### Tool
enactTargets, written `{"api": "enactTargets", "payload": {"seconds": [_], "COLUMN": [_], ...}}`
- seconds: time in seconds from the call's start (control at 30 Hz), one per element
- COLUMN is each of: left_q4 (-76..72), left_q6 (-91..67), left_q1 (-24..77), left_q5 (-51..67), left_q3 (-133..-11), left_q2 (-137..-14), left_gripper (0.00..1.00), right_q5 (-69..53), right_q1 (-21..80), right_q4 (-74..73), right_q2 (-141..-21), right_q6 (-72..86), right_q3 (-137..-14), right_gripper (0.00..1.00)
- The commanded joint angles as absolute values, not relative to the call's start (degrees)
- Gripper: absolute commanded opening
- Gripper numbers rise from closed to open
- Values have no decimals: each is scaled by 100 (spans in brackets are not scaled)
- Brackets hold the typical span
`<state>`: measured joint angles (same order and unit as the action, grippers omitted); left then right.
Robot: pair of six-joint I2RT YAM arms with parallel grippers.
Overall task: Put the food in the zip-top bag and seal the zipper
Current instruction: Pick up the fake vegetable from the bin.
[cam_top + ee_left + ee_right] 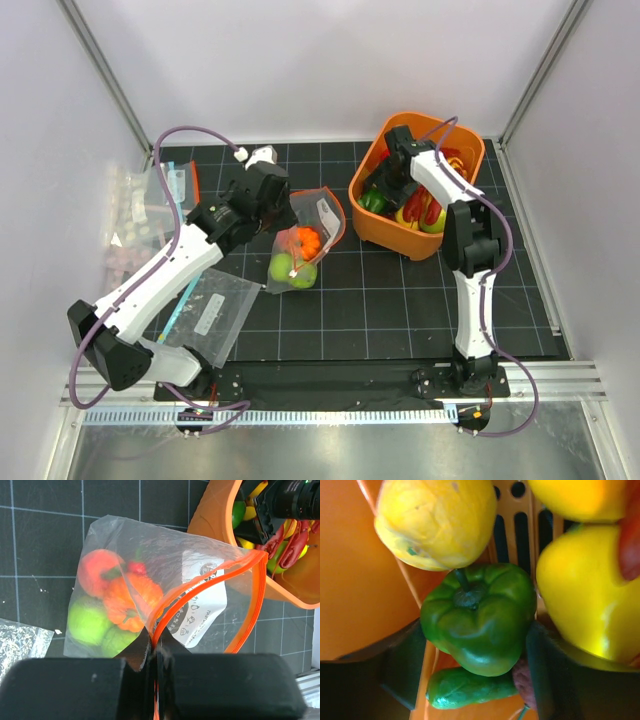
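The zip-top bag (318, 222) lies open on the black mat; its orange-red zipper (256, 597) and white label (202, 611) face the basket. Inside it sit an orange pepper (129, 605), a red-orange fruit (98, 569) and green fruits (89, 625). My left gripper (155, 649) is shut on the zipper edge at the near corner of the bag's mouth; it also shows in the top view (278, 212). My right gripper (475, 630) is down in the orange basket (372, 232), its fingers (402, 665) pressed on both sides of a green bell pepper (480, 615).
Round the pepper in the basket lie yellow fruits (437, 522), a small green cucumber (465, 687) and red peppers (418, 205). A second clear bag with a teal-blue edge (205, 315) lies at the front left. Clear packets (135, 215) are stacked by the left wall.
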<state>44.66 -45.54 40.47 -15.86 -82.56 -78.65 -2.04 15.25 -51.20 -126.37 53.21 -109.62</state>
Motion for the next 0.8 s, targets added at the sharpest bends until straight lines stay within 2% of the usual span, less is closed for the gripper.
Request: {"api": "enactTargets", "payload": {"seconds": [0.0,0.07,0.2,0.5,0.7,0.77], "left_q4": [4377,4412,4474,4474,4517,4579], "left_q6": [-4395,-4333,-4263,-4324,-4289,-4280], "left_q1": [4017,4017,4017,4017,4017,4017], "left_q5": [-1564,-1564,-1591,-1529,-1494,-1485], "left_q3": [-8578,-8604,-8657,-8552,-8779,-8868], "left_q2": [-7831,-7814,-7796,-7761,-7787,-7813], "left_gripper": [2,2,2,1,1,2], "right_q5": [-255,-124,-114,-676,-1826,-2247], "right_q1": [1503,1494,1441,1336,1354,1362], "right_q4": [-5027,-4984,-4659,-4561,-4106,-3895], "right_q2": [-12577,-12324,-11726,-10426,-9766,-9467], "right_q6": [5370,5300,5151,4799,4798,4930], "right_q3": [-10986,-11065,-10995,-10819,-10433,-10178], "right_gripper": [61,50,37,34,26,19]}}
